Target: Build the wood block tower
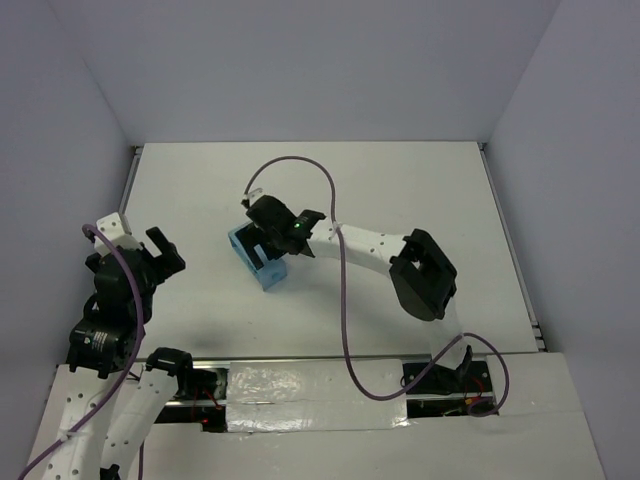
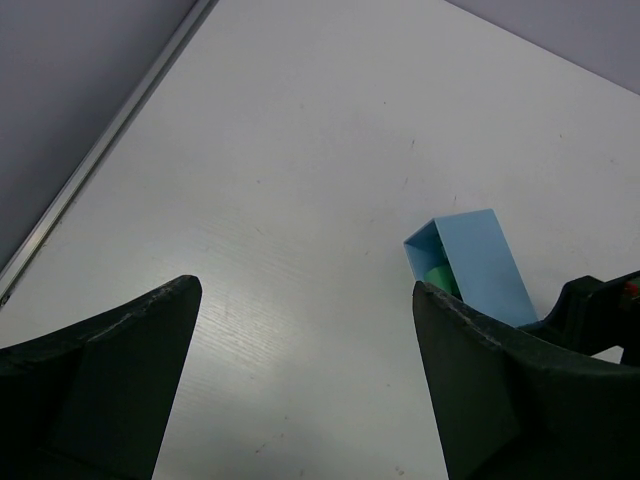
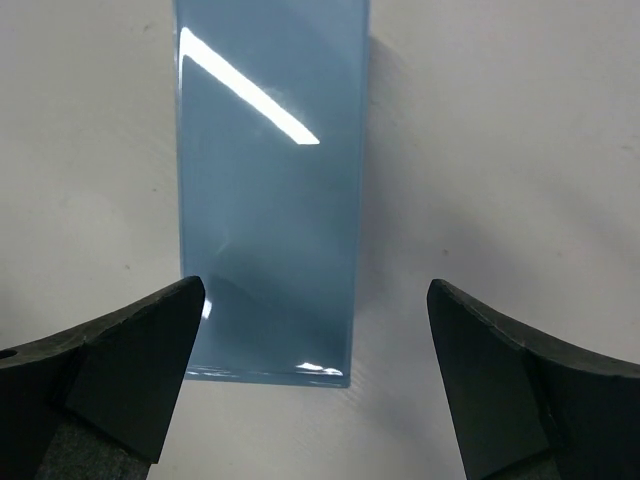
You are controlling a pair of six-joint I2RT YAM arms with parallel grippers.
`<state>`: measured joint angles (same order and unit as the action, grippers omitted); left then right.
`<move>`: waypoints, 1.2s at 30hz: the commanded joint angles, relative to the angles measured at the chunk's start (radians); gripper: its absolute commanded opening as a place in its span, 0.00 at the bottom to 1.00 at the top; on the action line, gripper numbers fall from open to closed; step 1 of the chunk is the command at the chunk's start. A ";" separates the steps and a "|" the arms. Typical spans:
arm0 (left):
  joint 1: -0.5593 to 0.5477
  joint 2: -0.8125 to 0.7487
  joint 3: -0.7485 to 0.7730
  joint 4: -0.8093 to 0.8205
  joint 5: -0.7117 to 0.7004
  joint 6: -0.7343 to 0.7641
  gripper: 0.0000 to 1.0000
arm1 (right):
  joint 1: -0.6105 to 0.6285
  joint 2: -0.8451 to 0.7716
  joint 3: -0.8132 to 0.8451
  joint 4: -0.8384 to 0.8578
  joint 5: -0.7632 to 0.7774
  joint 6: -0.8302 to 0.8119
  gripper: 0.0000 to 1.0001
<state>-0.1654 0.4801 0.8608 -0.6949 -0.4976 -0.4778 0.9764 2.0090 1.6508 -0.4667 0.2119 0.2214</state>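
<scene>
Top external view: your right jaws hang spread wide and empty over the light blue tray (image 1: 262, 268) mid-bench (image 1: 400, 190); your left jaws, equally wide and empty, sit well apart. Left wrist view: one green block (image 2: 440, 278) shows inside the tray's open end, any others hidden. Right wrist view: only the tray's glossy wall lies between the jaws. Expect light, stiff, slick painted wood, so pinch flat opposite faces

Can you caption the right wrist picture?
Open right end effector above the light blue tray on a white table.
</scene>
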 commanded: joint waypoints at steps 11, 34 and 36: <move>-0.003 -0.001 0.018 0.037 0.014 0.001 1.00 | -0.004 0.131 0.096 0.026 -0.149 0.047 0.98; -0.003 0.005 0.018 0.032 0.005 -0.004 0.99 | 0.260 0.410 0.595 -0.351 0.619 0.026 0.52; -0.003 0.006 0.018 0.034 0.004 -0.004 1.00 | 0.251 0.402 0.578 -0.343 0.620 0.024 0.52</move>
<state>-0.1642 0.4812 0.8639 -0.6880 -0.4965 -0.4774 1.2598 2.4317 2.1803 -0.7654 0.7025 0.2413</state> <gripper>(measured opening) 0.994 0.796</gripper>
